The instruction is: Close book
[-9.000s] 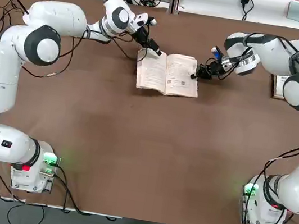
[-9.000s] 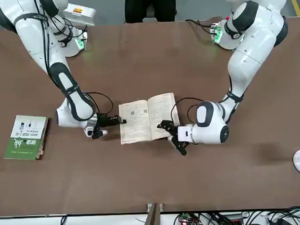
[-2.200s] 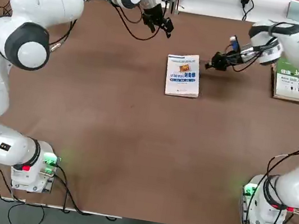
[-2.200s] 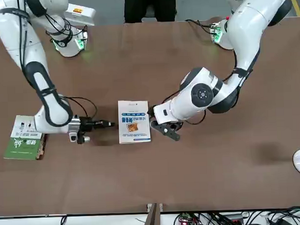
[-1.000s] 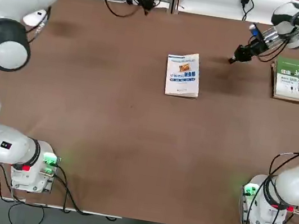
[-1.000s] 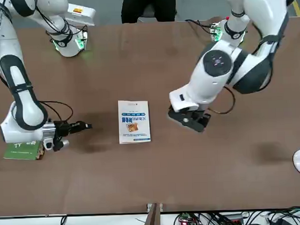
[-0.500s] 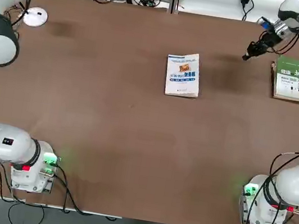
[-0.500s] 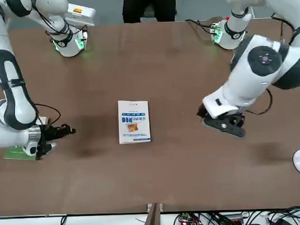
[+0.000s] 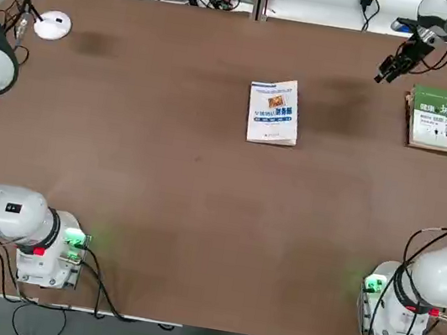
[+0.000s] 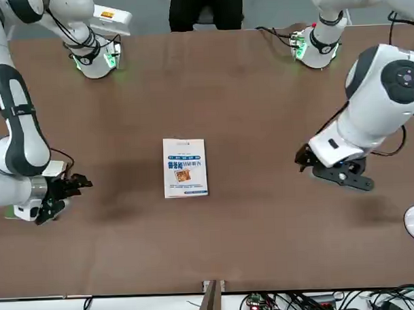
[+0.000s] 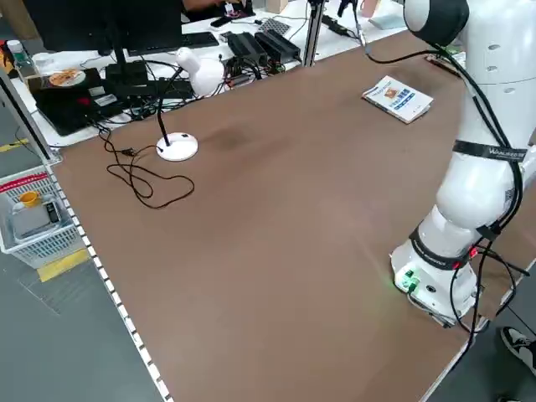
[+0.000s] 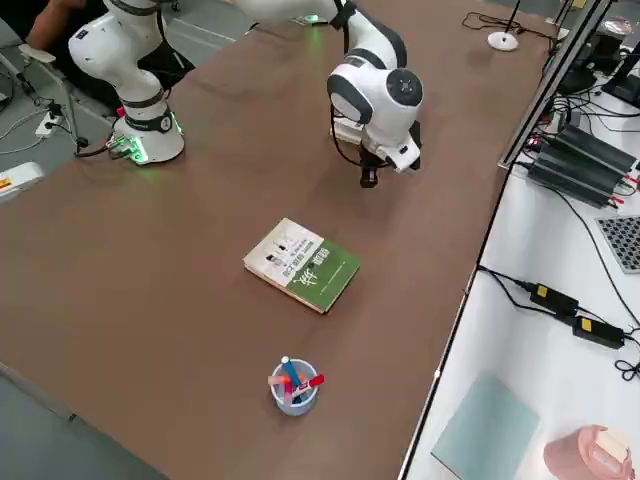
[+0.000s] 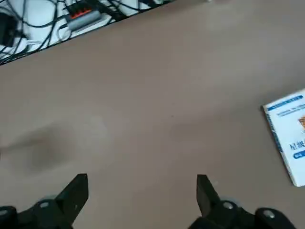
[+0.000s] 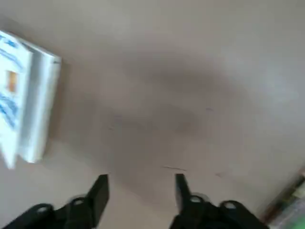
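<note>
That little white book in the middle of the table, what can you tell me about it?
The book is a thin paperback, shut and lying flat, front cover up, on the brown table. Its white cover carries a blue band, blue title text and a small orange picture. Only the table touches it; both arms are well away.

The brown desk (image 9: 200, 206) carries the closed book (image 9: 273, 111) near its middle. A green-and-white book (image 9: 435, 119), a pen cup (image 12: 293, 384) and a lamp base (image 9: 52, 24) lie toward its edges.
</note>
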`<state>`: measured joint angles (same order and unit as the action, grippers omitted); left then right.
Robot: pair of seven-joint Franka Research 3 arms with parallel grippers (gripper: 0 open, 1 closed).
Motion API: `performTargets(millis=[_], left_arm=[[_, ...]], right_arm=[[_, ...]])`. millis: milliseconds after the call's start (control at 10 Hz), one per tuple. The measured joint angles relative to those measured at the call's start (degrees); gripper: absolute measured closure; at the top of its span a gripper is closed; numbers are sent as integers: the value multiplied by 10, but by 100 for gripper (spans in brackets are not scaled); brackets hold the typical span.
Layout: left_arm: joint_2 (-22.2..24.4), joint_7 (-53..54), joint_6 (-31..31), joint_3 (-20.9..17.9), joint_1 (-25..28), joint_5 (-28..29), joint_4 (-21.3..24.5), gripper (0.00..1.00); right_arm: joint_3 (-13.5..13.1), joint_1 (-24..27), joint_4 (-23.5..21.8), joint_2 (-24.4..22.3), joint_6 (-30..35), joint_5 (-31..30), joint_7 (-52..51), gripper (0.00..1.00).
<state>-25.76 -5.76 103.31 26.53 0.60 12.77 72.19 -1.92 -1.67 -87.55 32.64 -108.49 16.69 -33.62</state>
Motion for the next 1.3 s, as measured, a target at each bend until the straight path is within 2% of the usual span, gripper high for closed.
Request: performTargets(millis=[200,300,600,800,1300], left_arm=[[2,0,-9,0,15,0,0,0],[4,0,-16,0,24,0,0,0],[16,-1,-59,1,51,-1,0,0],[32,-10,-81,2,59,-12,3,0],[79,-13,-92,1,85,-41,33,0]], right_arm=[[-11,0,8,0,-11,-33,5,12],[-16,-2,14,0,-11,-50,14,0],[-30,-27,32,-15,-11,-99,90,0],[-35,-48,36,-42,-6,-113,152,0],[-42,-58,36,-125,73,-118,245,0]])
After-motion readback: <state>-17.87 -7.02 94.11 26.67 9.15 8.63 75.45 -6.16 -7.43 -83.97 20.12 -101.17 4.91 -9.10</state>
